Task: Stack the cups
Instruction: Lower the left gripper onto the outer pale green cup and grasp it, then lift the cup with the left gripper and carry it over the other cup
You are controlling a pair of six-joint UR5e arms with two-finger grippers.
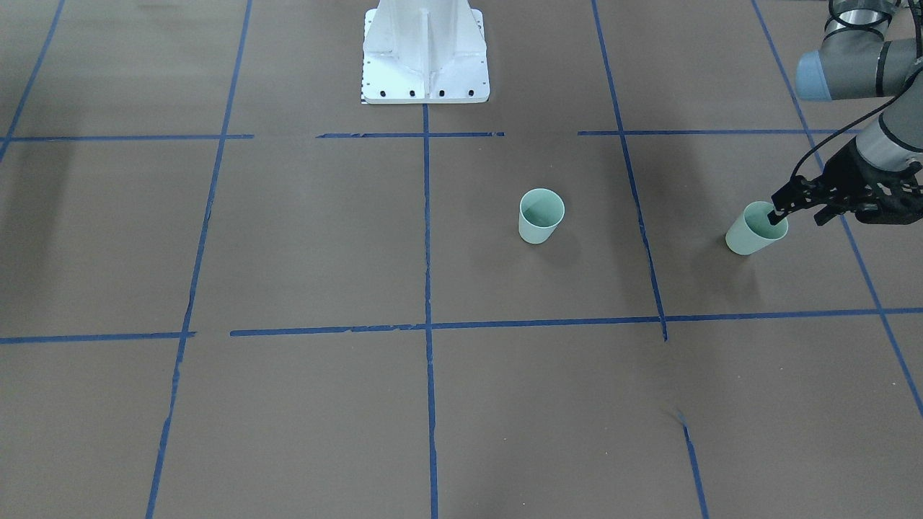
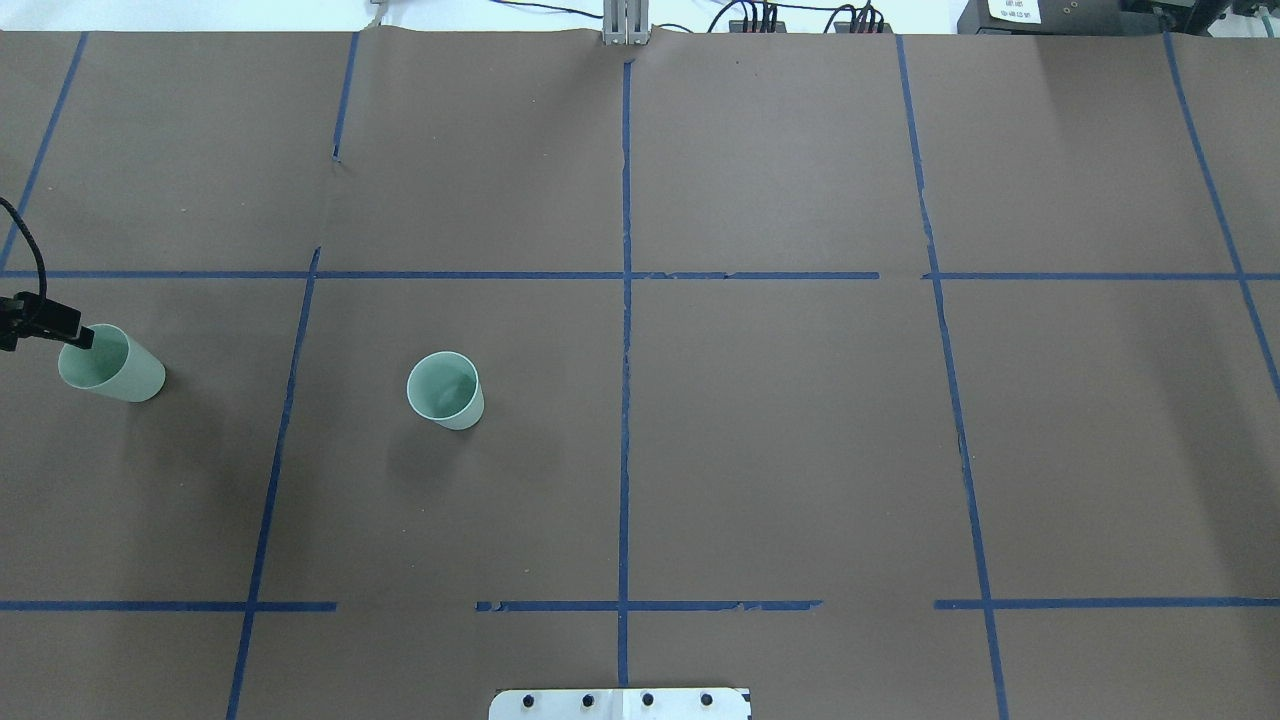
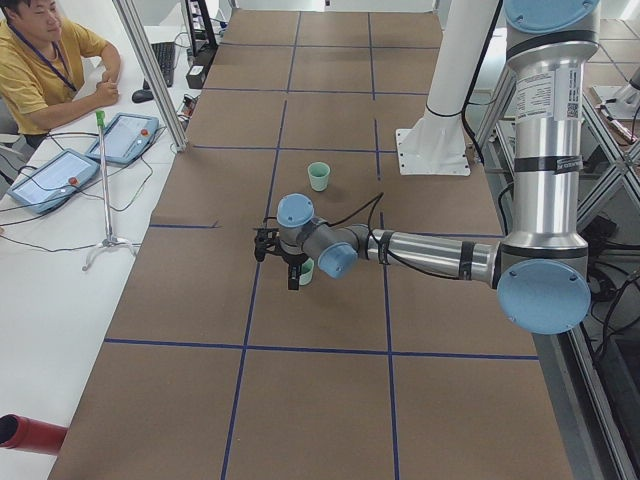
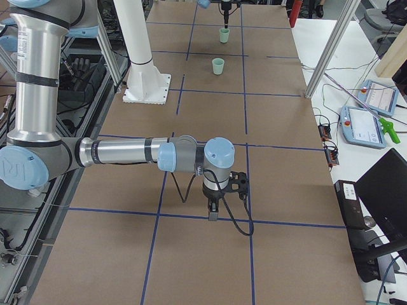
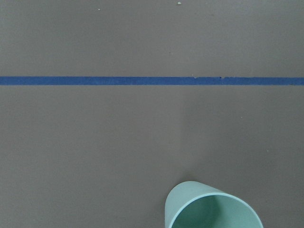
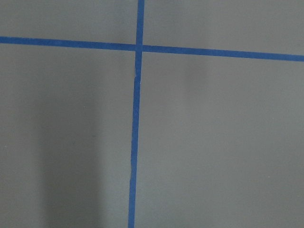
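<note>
Two pale mint-green cups stand upright on the brown table. One cup (image 1: 541, 216) stands alone near the middle and also shows in the overhead view (image 2: 445, 390). The other cup (image 1: 753, 229) is farther to my left. My left gripper (image 1: 799, 216) hangs over this cup, jaws apart. One finger (image 2: 75, 336) dips inside the rim and the other is outside the wall. The left wrist view shows part of this cup. My right gripper (image 4: 213, 206) shows only in the exterior right view, low over bare table, and it is open.
The white robot pedestal (image 1: 425, 54) stands at the table's back middle. Blue tape lines (image 2: 625, 350) grid the brown surface. An operator (image 3: 40, 70) sits at a side table with tablets (image 3: 50, 180) and a small tripod (image 3: 105, 240).
</note>
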